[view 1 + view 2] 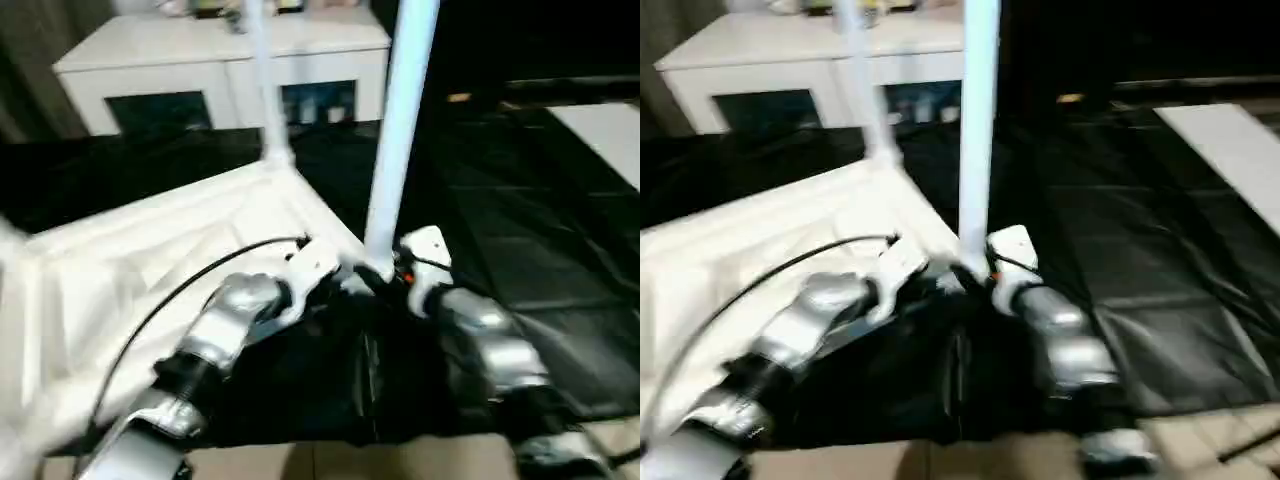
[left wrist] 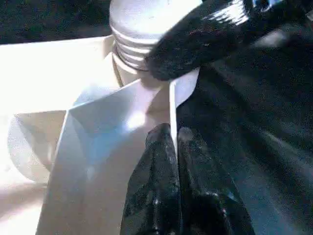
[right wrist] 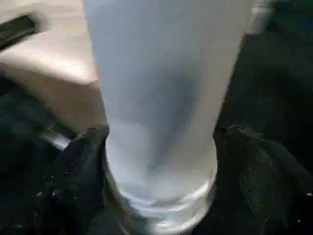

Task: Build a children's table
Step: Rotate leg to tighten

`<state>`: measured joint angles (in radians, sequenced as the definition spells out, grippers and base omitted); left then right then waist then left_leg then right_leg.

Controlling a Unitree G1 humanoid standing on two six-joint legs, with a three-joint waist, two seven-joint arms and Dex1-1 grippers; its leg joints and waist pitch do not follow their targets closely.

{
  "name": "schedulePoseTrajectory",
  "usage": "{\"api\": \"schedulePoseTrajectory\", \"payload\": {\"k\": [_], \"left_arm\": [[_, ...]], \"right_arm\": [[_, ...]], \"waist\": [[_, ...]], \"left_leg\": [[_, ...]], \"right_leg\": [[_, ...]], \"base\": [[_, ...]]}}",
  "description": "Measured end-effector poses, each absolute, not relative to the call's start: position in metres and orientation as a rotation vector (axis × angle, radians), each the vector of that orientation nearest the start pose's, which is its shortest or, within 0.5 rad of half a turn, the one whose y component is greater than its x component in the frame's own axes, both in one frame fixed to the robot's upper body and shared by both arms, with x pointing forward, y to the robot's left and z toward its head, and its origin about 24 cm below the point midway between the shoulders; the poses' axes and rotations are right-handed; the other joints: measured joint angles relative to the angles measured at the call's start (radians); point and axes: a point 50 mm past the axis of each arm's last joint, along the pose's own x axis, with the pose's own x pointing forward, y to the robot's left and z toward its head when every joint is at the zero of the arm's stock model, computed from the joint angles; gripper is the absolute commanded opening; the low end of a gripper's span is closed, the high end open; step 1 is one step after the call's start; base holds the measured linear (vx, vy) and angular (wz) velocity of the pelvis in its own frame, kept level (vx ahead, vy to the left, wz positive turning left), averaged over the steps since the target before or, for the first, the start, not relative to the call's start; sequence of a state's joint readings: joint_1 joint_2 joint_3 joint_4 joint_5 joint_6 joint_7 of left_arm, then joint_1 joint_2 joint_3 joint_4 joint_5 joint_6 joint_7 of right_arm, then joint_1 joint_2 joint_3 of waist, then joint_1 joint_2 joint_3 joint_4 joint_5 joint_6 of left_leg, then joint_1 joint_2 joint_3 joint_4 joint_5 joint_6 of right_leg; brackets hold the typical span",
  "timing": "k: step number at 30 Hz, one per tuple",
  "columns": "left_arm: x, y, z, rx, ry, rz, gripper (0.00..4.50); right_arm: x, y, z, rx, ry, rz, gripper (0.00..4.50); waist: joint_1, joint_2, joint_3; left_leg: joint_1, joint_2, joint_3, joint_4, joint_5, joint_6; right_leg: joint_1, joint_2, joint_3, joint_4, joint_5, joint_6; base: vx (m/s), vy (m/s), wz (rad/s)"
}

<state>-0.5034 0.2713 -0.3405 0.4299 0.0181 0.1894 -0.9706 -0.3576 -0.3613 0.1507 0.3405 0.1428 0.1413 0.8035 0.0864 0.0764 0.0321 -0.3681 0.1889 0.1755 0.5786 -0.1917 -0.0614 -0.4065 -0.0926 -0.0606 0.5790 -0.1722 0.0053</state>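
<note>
Both silver forearms reach forward, converging at the near corner of the upturned tabletop (image 1: 150,250); left gripper (image 2: 174,142) closed, fingertips pinching the thin upright rim of the tabletop beside the corner socket; right gripper (image 3: 159,142) set around the base of the near leg (image 1: 400,130), one black finger (image 3: 80,166) on each side, touching the tube; grip versus loose contact cannot be told. Near leg upright in the corner socket, threaded end visible at the joint; second leg (image 1: 262,80) upright at the far corner. Tabletop ribbed side up on a black sheet (image 1: 500,190) over a work table; white cabinet (image 1: 225,70) with glass doors behind.
</note>
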Motion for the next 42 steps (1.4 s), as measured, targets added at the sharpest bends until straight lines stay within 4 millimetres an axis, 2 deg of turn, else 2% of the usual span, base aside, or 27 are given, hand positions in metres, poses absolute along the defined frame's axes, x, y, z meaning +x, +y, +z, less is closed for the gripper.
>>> {"api": "schedulePoseTrajectory", "payload": {"k": [2, 4, 11, 14, 16, 19, 22, 23, 28, 32, 36, 39, 42], "left_arm": [[0.297, 0.099, 0.043, 0.363, 0.390, -1.298, 0.00], [0.293, 0.102, 0.043, 0.356, 0.403, -1.337, 0.00], [0.291, 0.105, 0.042, 0.350, 0.421, -1.372, 0.00], [0.291, 0.106, 0.042, 0.352, 0.423, -1.371, 0.00], [0.291, 0.106, 0.042, 0.352, 0.424, -1.370, 0.00], [0.290, 0.106, 0.042, 0.352, 0.424, -1.371, 0.00], [0.291, 0.106, 0.042, 0.353, 0.425, -1.370, 0.00], [0.291, 0.106, 0.042, 0.353, 0.426, -1.368, 0.00], [0.293, 0.110, 0.042, 0.351, 0.435, -1.327, 0.00], [0.304, 0.107, 0.041, 0.334, 0.440, -1.207, 0.00], [0.316, 0.095, 0.040, 0.336, 0.431, -1.098, 0.00], [0.329, 0.076, 0.039, 0.327, 0.430, -0.967, 0.00], [0.332, 0.062, 0.038, 0.313, 0.428, -0.913, 0.00]], "right_arm": [[0.290, -0.160, 0.051, -0.209, 0.267, 1.013, 3.93], [0.286, -0.161, 0.052, -0.203, 0.275, 1.071, 3.93], [0.283, -0.160, 0.051, -0.202, 0.291, 1.128, 3.93], [0.283, -0.159, 0.051, -0.202, 0.292, 1.133, 3.61], [0.283, -0.157, 0.050, -0.202, 0.295, 1.145, 3.59], [0.282, -0.157, 0.050, -0.201, 0.296, 1.150, 3.16], [0.282, -0.156, 0.049, -0.198, 0.298, 1.158, 3.06], [0.282, -0.156, 0.049, -0.197, 0.298, 1.157, 2.83], [0.288, -0.150, 0.046, -0.185, 0.293, 1.115, 2.69], [0.302, -0.137, 0.040, -0.133, 0.279, 0.922, 2.69], [0.313, -0.128, 0.036, -0.083, 0.279, 0.715, 2.69], [0.327, -0.114, 0.033, -0.049, 0.281, 0.451, 2.68], [0.332, -0.111, 0.032, -0.043, 0.287, 0.331, 2.68]], "waist": [[0.008, 0.000, 0.000], [0.010, 0.000, 0.000], [0.003, -0.003, 0.002], [0.003, -0.004, 0.003], [0.003, -0.004, 0.003], [0.003, -0.005, 0.003], [0.002, -0.005, 0.003], [0.002, -0.005, 0.003], [-0.006, -0.009, 0.005], [-0.033, -0.015, 0.006], [-0.044, -0.017, 0.005], [-0.051, -0.016, 0.004], [-0.052, -0.015, 0.002]], "left_leg": [[-0.002, 0.001, 0.000, 0.001, 0.000, 0.000], [-0.004, 0.002, 0.000, 0.004, -0.001, 0.001], [-0.004, 0.003, 0.001, 0.011, -0.003, -0.005], [-0.003, 0.003, 0.000, 0.011, -0.003, -0.006], [-0.003, 0.003, 0.000, 0.011, -0.003, -0.006], [-0.003, 0.003, 0.000, 0.011, -0.003, -0.006], [-0.003, 0.003, 0.000, 0.013, -0.003, -0.006], [-0.003, 0.003, 0.000, 0.013, -0.003, -0.006], [-0.001, 0.003, 0.000, 0.014, -0.003, -0.006], [0.001, 0.002, 0.000, 0.014, -0.002, -0.008], [0.002, 0.002, -0.001, 0.014, -0.002, -0.008], [0.002, 0.000, -0.001, 0.014, -0.002, -0.009], [0.003, -0.001, -0.001, 0.014, -0.002, -0.009]], "right_leg": [[0.000, 0.000, -0.002, 0.000, -0.001, -0.001], [-0.001, 0.000, -0.003, 0.001, -0.002, -0.001], [0.000, -0.002, -0.003, 0.006, 0.001, -0.004], [0.000, -0.002, -0.003, 0.007, 0.001, -0.004], [0.000, -0.002, -0.003, 0.007, 0.001, -0.004], [0.000, -0.002, -0.003, 0.007, 0.001, -0.004], [0.000, -0.002, -0.002, 0.008, 0.001, -0.004], [0.000, -0.002, -0.002, 0.009, 0.001, -0.004], [0.000, -0.002, -0.002, 0.014, 0.001, -0.004], [0.003, -0.001, -0.001, 0.015, 0.000, -0.003], [0.005, -0.001, 0.000, 0.015, 0.001, -0.002], [0.005, -0.002, 0.000, 0.014, 0.001, -0.003], [0.008, -0.002, 0.001, 0.011, 0.001, -0.003]], "base": [[0.000, 0.000, 0.00], [0.000, 0.000, 0.00], [0.000, 0.000, 0.00], [0.000, 0.000, 0.00], [0.000, 0.000, 0.00], [0.000, 0.000, 0.00], [0.000, 0.000, 0.00], [0.000, 0.000, 0.00], [0.000, 0.000, 0.00], [0.000, 0.000, 0.00], [0.000, 0.000, 0.00], [0.000, 0.000, 0.00], [0.000, 0.000, 0.00]]}}
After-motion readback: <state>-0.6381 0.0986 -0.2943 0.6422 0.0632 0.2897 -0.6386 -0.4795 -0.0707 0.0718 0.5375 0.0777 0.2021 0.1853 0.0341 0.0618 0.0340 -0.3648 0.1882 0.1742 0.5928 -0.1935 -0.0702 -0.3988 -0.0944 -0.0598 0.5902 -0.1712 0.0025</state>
